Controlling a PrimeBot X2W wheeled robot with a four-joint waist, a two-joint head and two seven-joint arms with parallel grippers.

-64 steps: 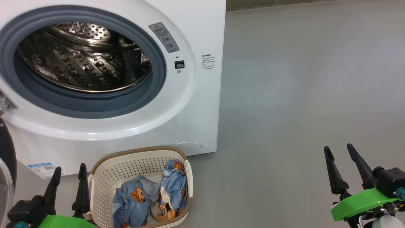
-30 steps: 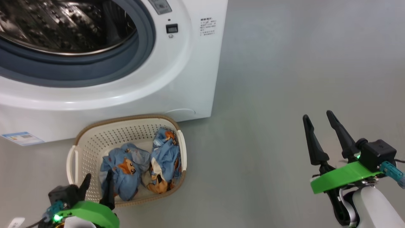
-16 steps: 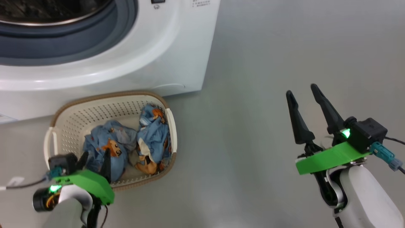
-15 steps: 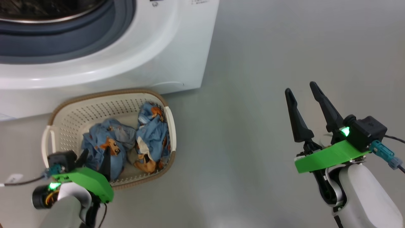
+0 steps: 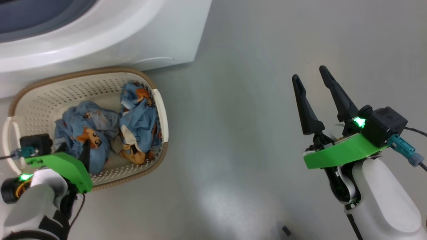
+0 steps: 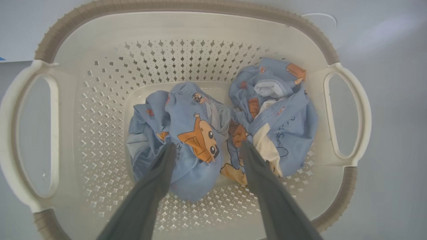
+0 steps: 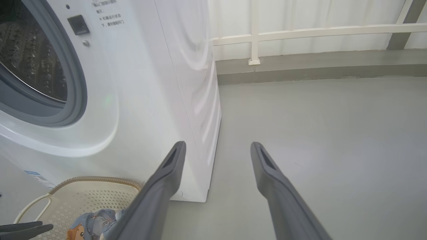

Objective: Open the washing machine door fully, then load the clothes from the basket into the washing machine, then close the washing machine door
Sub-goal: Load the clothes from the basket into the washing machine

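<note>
- We are holding our left pincer [image 6: 207,146] spread wide over the clothes [image 6: 196,133] in the basket [image 6: 186,6].
- We are holding our right pincer [image 5: 309,73] spread and empty, near the washing machine [image 5: 100,43].

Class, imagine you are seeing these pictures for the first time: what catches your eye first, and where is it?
The blue cartoon-print clothes stand out, bundled in the cream basket on the grey floor before the white washing machine. The left gripper points into the basket, open, its fingers either side of the bundle with the orange animal. The right gripper hangs open over that floor, off to the right.
</note>
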